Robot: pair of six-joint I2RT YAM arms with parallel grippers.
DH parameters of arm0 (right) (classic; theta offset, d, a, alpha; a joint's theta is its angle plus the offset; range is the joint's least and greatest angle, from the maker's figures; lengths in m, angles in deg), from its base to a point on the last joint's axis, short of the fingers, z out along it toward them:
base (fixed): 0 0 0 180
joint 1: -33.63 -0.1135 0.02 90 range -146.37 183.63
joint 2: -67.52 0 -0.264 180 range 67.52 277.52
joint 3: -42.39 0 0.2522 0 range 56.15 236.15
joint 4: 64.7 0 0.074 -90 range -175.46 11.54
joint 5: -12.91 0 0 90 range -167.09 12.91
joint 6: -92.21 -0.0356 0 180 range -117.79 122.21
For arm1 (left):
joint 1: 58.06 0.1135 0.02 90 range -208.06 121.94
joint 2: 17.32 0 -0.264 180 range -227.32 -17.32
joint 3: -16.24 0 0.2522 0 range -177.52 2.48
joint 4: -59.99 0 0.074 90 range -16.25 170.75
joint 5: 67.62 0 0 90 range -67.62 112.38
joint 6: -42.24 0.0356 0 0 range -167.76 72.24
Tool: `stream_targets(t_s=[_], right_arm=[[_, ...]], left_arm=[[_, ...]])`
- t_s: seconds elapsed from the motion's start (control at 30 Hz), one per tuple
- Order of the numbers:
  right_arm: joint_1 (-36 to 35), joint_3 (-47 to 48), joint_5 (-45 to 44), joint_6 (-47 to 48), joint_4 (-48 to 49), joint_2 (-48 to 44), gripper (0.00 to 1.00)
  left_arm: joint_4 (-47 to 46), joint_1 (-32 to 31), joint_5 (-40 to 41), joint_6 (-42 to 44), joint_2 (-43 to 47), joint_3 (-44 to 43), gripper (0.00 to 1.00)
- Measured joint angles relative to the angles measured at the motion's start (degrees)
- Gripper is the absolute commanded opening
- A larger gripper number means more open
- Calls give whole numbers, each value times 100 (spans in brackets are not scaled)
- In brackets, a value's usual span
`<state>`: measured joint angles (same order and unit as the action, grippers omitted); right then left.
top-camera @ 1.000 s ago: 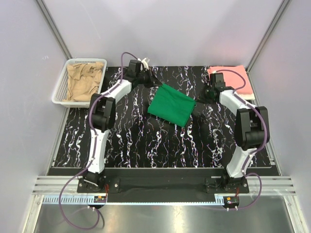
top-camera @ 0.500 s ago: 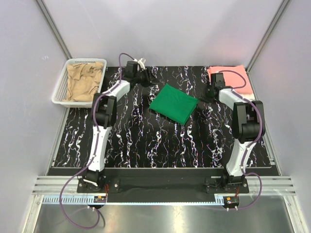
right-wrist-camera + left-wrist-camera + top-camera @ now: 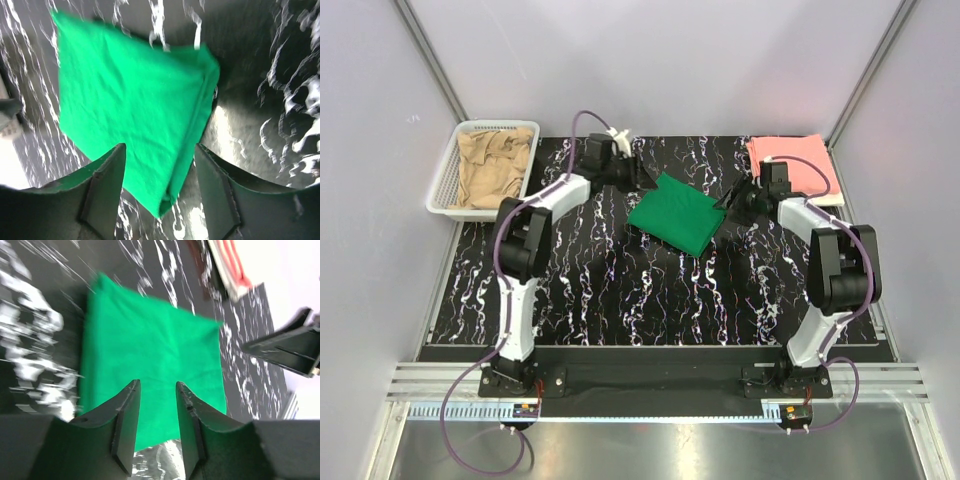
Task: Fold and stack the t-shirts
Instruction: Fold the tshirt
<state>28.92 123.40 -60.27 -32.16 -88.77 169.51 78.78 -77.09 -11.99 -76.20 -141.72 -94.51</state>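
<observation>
Released green t-shirt with left gripper and right gripper, both opened, empty. Judged fold finished; needed next: regrasp, stack onto pink t-shirt.

— How many shirts?
— Three in plain sight: one green t-shirt, one tan t-shirt, one pink t-shirt.
— Baskets?
— One basket.
— Arms?
— Two: left arm, right arm.
</observation>
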Motion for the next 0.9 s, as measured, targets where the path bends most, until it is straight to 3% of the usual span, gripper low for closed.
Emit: stream_targets(t_s=[0.23,0.37,0.5,0.7,0.9], right_arm=[[-63,-632,841,-68,192,15,53],[-175,-929,1073,-197,2,-564,32],[-446,-667,1414,-289,94,-732,22],[-713,-608,1808,-476,356,-501,22],[-702,-896,1818,-494,472,-146,22]], left_arm=[[-63,-778,238,35,-160,501,36],[-212,-1032,509,-44,-160,997,36],[-516,-1067,640,-295,-153,1285,35],[-1067,-1110,874,-640,195,1934,38],[-1014,-981,894,-658,417,1882,39]])
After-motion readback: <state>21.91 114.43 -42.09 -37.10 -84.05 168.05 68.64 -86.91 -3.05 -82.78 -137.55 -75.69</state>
